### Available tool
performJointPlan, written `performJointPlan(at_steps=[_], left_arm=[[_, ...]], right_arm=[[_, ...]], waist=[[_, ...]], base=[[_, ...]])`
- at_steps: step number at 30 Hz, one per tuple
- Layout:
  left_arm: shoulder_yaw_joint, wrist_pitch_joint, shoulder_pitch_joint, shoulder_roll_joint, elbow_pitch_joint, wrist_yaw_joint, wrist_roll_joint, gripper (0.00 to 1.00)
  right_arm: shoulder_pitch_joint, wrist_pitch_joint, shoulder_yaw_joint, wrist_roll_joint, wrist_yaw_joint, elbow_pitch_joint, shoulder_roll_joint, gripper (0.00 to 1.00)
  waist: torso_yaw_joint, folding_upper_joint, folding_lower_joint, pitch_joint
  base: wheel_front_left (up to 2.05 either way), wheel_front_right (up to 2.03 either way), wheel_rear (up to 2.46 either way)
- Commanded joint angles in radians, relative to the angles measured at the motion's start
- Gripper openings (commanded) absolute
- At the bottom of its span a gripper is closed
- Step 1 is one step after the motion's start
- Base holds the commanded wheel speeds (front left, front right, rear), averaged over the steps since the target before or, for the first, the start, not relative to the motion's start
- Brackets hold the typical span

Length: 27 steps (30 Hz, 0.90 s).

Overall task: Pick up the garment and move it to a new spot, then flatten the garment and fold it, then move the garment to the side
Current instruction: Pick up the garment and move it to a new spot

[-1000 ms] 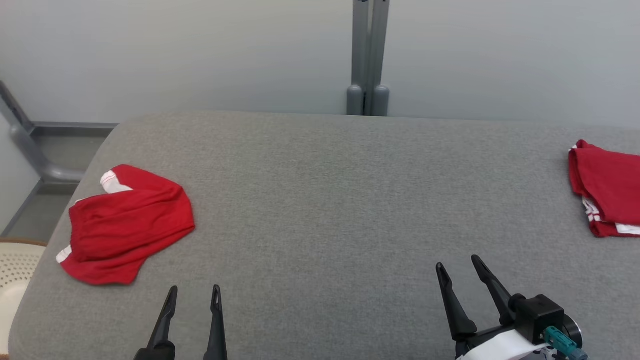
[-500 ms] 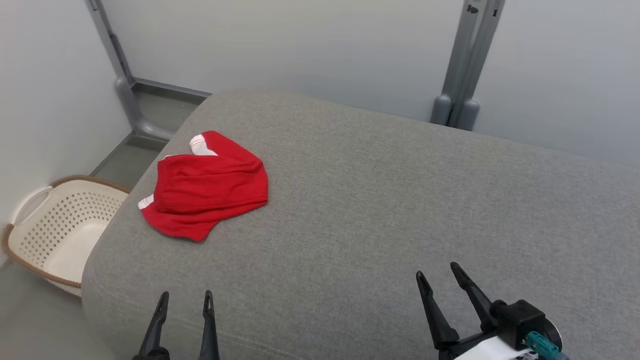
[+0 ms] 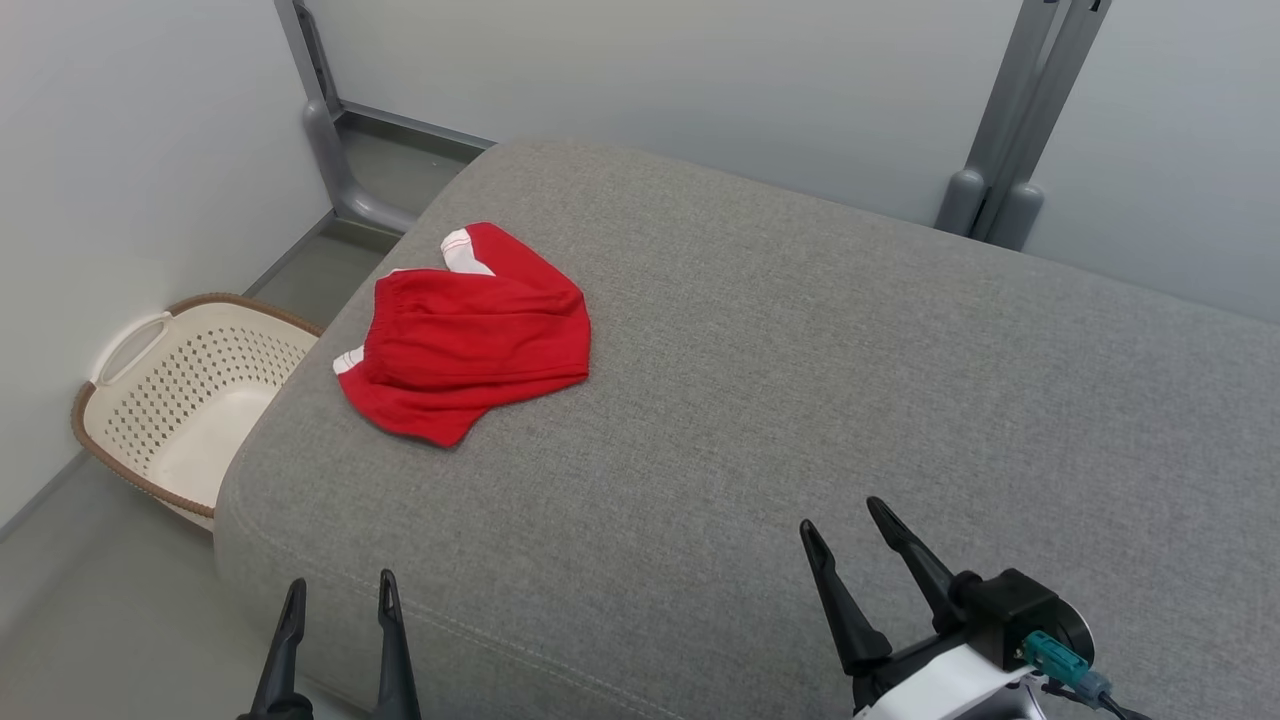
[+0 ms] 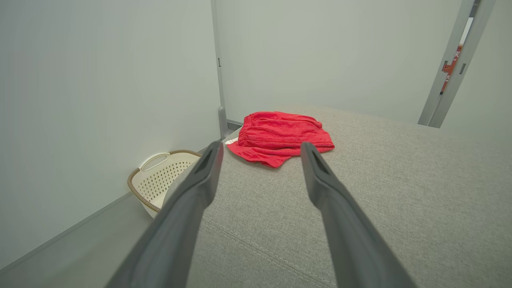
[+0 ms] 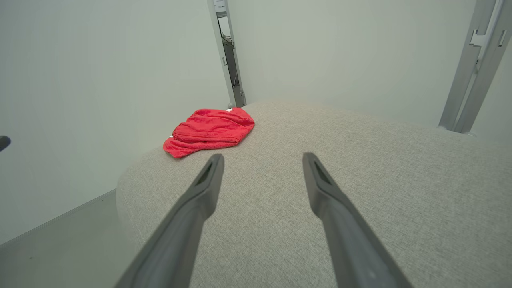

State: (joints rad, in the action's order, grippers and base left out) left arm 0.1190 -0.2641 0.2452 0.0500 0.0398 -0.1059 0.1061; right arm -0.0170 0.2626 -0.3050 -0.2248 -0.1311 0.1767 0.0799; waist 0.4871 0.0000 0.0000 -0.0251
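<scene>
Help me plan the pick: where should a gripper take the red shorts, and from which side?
Probably the near hem flap of the shorts, reached from the robot's side and slightly above by the open left gripper. That flap juts out toward the robot beyond the bunched layers, lying thin on the cushion.

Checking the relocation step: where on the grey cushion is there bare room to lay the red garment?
Free: the bare stretch of the grey cushion from the red garment to the head view's right edge, ahead of the right gripper. Taken: the left end, where the garment lies, beside the basket on the floor.
</scene>
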Motion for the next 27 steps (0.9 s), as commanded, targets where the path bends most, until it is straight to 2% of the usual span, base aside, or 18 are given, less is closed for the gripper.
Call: performJointPlan(at_steps=[1,7,12,20,24,27], left_arm=[[-0.004,0.0,0.016,0.001,0.007,-0.007,0.003,1.0],[-0.005,0.0,0.016,0.001,0.014,-0.015,0.008,1.0],[-0.017,0.0,-0.002,0.001,0.022,-0.02,0.055,1.0],[-0.082,0.0,-0.145,0.01,-0.032,0.059,0.02,1.0],[-0.084,0.004,-0.269,0.059,-0.122,0.118,0.016,1.0],[-0.079,0.073,-0.416,0.12,-0.192,0.153,-0.002,1.0]], right_arm=[[0.007,0.003,-0.004,-0.003,0.001,0.004,0.007,1.0],[0.016,0.003,-0.009,-0.007,0.001,0.004,0.016,1.0],[0.019,0.003,-0.01,-0.002,0.001,0.002,0.022,1.0],[0.05,0.003,0.007,0.016,0.001,-0.024,0.074,1.0],[0.066,0.003,0.016,0.03,0.001,-0.04,0.115,1.0],[0.079,0.003,0.014,0.036,0.001,-0.044,0.146,1.0]], waist=[[0.002,0.0,0.0,0.002],[0.006,0.0,0.0,0.01],[0.008,0.0,0.0,0.026],[0.017,0.0,0.0,0.133],[0.022,0.0,0.0,0.201],[0.021,0.0,0.0,0.24]], base=[[0.0,0.0,0.0],[0.0,0.0,0.0],[0.0,0.0,0.0],[0.0,0.0,0.0],[0.0,0.0,0.0],[0.0,0.0,0.0]])
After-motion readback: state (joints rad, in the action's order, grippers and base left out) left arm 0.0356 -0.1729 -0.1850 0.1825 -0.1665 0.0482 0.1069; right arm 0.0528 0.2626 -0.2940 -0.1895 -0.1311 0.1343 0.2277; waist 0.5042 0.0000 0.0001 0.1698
